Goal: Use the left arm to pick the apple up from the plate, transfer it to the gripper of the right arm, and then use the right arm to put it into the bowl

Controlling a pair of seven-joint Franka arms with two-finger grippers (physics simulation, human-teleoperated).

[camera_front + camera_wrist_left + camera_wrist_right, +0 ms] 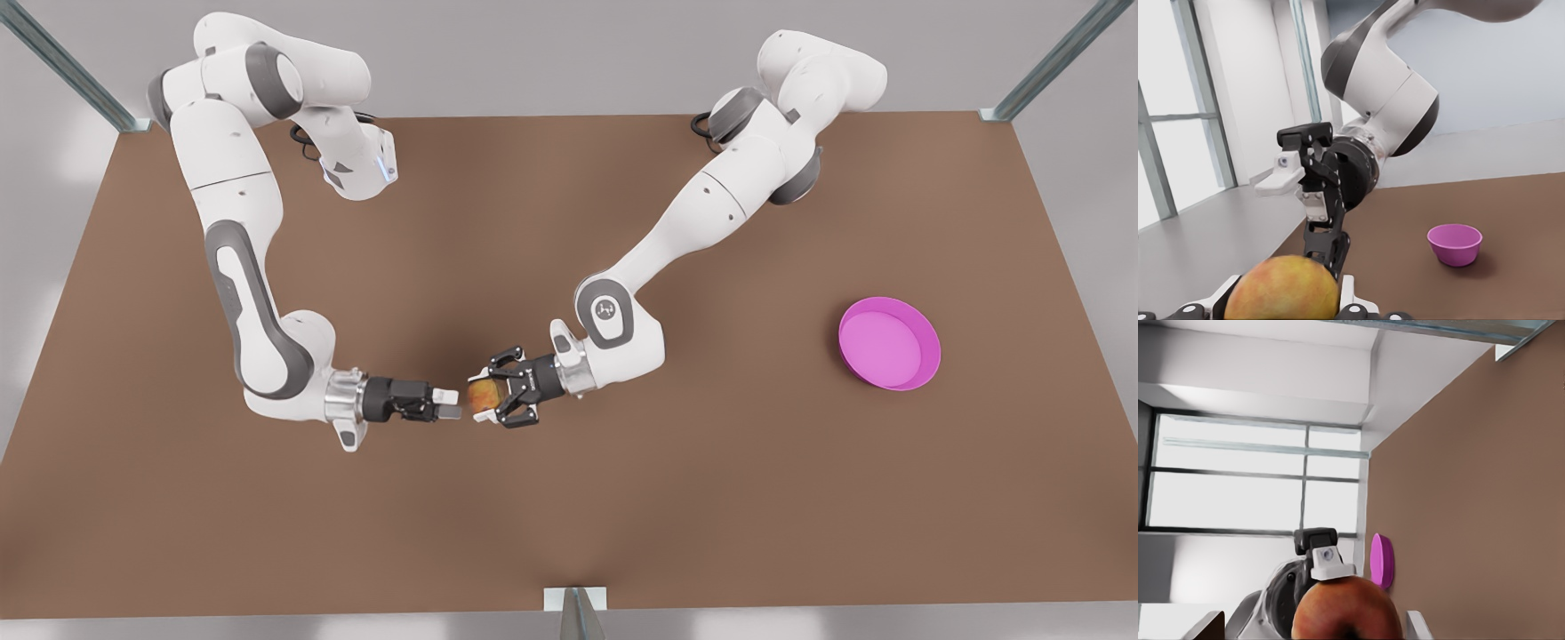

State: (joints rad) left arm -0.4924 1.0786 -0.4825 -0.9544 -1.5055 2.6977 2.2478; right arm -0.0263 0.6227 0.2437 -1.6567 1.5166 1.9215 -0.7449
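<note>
Scene: two white robot arms reach toward each other above a brown surface [622,516], their grippers meeting tip to tip near its middle.
Apple: the reddish-orange apple [484,394] with a yellowish patch is held in the air above the surface, between the two grippers and off both dishes.
Left gripper: the left gripper [1286,297] belongs to the arm on the front view's right. It points toward the front view's left, and its jaws are clamped on the apple, one finger on each side of the fruit.
Right gripper: the right gripper [447,402] belongs to the arm on the front view's left and lies level, facing the apple. Its jaws are apart, one finger above the other as the left wrist view shows them. Its fingertips are right at the apple; whether they touch it cannot be told.
Plate: the wide, shallow magenta plate [889,384] sits on the surface at the front view's right, well apart from the grippers, with nothing on it.
Bowl: the small, deep pink-violet bowl [1455,245] stands upright on the surface, seen from the left wrist view beyond the right gripper, well apart from the apple.
</note>
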